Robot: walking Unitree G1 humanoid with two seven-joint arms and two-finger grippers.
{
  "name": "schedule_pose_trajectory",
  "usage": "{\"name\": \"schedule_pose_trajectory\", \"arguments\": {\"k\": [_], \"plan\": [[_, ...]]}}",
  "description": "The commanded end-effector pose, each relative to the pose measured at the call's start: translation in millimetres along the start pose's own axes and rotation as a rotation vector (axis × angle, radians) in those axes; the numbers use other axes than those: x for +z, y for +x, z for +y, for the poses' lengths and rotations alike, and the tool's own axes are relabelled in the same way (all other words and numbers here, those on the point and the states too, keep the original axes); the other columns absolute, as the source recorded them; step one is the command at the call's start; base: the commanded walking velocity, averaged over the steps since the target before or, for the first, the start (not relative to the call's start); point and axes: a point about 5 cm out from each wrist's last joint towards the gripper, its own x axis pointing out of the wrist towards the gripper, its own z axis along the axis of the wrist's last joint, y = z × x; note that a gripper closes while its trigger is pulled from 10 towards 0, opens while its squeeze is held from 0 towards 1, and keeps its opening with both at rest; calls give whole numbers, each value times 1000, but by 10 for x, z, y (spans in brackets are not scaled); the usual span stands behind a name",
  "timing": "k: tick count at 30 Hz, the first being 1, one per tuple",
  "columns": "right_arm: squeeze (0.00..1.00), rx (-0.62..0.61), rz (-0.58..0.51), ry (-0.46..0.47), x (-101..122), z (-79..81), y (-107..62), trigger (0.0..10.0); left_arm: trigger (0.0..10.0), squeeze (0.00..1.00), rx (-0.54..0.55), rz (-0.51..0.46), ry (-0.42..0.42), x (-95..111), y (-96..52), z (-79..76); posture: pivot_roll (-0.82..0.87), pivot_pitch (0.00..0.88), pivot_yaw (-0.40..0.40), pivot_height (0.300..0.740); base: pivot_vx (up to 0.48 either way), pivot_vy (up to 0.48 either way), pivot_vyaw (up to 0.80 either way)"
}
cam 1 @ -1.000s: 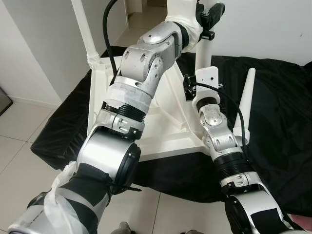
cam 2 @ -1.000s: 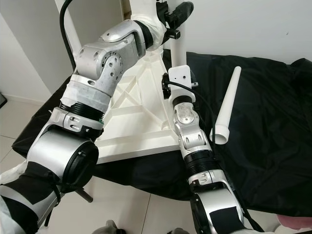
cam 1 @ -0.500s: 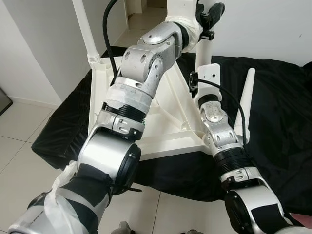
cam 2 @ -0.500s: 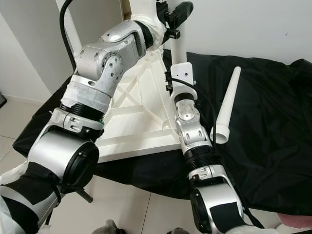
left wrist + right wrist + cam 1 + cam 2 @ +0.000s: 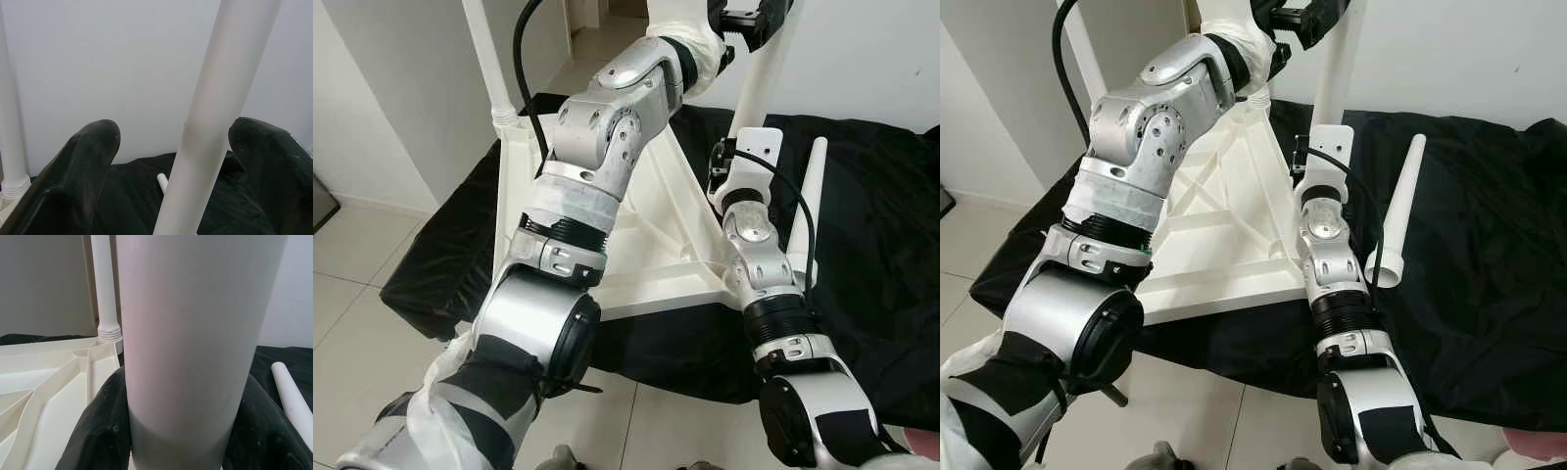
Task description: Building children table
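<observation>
The white table top (image 5: 651, 230) lies upside down on a black cloth (image 5: 876, 235). One white leg (image 5: 489, 59) stands screwed into its far left corner. A second white leg (image 5: 762, 83) leans to the right above the table's right corner. My right gripper (image 5: 183, 382) is shut on this leg's lower end, both fingers (image 5: 105, 423) pressed to it. My left gripper (image 5: 177, 128) is up at the leg's top, open, with the leg (image 5: 210, 122) just beyond its spread fingers. A third leg (image 5: 811, 196) lies loose on the cloth to the right.
The cloth covers a raised work surface under and right of the table top. Pale floor tiles (image 5: 352, 294) lie in front and to the left. White walls (image 5: 401, 108) stand close on the left and behind.
The held leg has swung from upright to a rightward lean. My right gripper shifted right with its base, and my left gripper rose toward the top of the picture.
</observation>
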Motion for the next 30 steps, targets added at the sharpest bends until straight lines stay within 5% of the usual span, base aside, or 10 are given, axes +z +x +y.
{"name": "schedule_pose_trajectory", "arguments": {"k": [1, 11, 18, 30], "plan": [[0, -6, -7, 18, 38, 2, 7, 10000, 10000, 0, -11, -17, -10, 14, -35, 18, -82, 0, 43, 740, 0, 0, 0], [0, -24, -47, 54, 10, -113, -150, 10000, 10000, 0, 127, 61, -1, -309, -259, 302, -72, 0, 40, 740, 0, 0, 0], [0, -48, -61, 42, -65, -288, -309, 10000, 10000, 0, 254, 51, 24, -531, -542, 527, -69, 0, 34, 740, 0, 0, 0], [0, -67, -53, -11, -139, -433, -470, 10000, 10000, 0, 246, 97, 65, -838, -807, 507, -67, 0, 36, 740, 0, 0, 0]]}}
